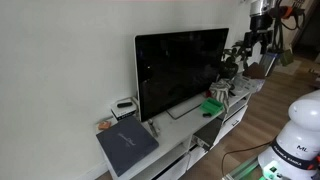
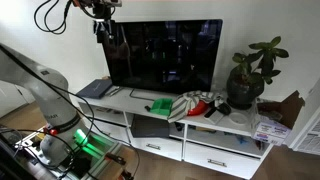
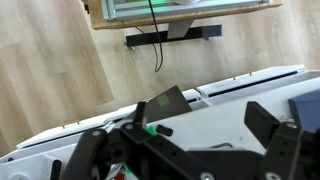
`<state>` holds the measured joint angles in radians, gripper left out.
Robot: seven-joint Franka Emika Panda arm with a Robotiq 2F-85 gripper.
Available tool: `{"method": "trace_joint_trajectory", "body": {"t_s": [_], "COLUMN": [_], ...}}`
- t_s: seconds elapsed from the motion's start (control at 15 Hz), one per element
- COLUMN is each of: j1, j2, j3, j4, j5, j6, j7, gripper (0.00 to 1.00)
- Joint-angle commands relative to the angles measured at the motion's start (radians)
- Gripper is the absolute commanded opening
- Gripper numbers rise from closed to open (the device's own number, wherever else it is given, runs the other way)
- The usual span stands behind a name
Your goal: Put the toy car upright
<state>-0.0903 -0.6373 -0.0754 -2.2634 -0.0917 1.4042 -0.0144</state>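
The toy car (image 1: 213, 105) is small and bright green and lies on the white TV stand (image 1: 190, 122) in front of the black TV (image 1: 180, 72). It also shows in an exterior view (image 2: 160, 105), next to a striped cloth (image 2: 196, 103). My gripper (image 2: 105, 28) hangs high up near the TV's top corner, far from the car, and shows near the ceiling in an exterior view (image 1: 255, 40). In the wrist view my gripper (image 3: 185, 150) is open and empty. A green bit with a black part (image 3: 152, 128) peeks out beside the fingers.
A flat dark grey book (image 2: 95, 88) lies at one end of the stand, near a small white-and-black box (image 1: 125, 104). A potted plant (image 2: 248, 75) stands at the other end. The robot's white base (image 1: 295, 135) sits above the wooden floor.
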Motion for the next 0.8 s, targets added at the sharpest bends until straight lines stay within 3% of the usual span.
{"method": "trace_joint_trajectory", "body": {"t_s": [0.0,0.73], "j1": [0.005,0.014], "j2": [0.001,0.028], "j3": [-0.004,0.014], "j4": [0.003,0.023], "j5": [-0.002,-0.024], "j6": [-0.002,-0.014], "j7": [0.002,-0.007], "gripper": [1.00,1.00]}}
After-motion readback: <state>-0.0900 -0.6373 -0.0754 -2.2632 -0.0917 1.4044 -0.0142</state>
